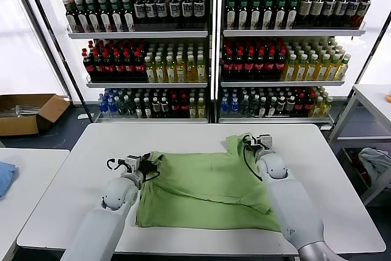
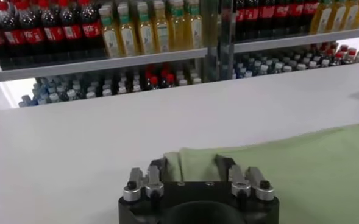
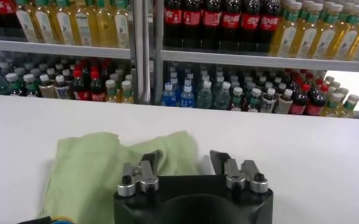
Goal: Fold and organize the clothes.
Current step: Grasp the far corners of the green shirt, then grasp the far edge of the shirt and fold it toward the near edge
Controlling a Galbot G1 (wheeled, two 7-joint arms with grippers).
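Both arms are down on the white table [image 1: 73, 169], and the light green polo shirt [image 1: 201, 191] lies spread flat across its middle, between them. The left gripper [image 1: 148, 164] sits at the shirt's left edge; in the left wrist view its fingers [image 2: 156, 172] stand either side of a raised fold of green fabric [image 2: 194, 163], partly closed around it, though I can't tell whether they are really pinching the cloth. The right gripper [image 1: 256, 143] is at the far right corner, where the fabric is bunched into a small hump [image 3: 106, 159]. Its fingers [image 3: 144, 170] are partly parted too, one resting on the green and the other over bare table, so a firm hold isn't certain there either.

This looks like the pinch before a fold. To do it well, both sets of jaws should bite into a real thickness of cloth, not skim the top layer, and the two arms should lift together at an even height so the shirt doesn't skew. Keeping the lift low will help the fold land square. The shelves of bottles [image 1: 208, 47] behind play no part
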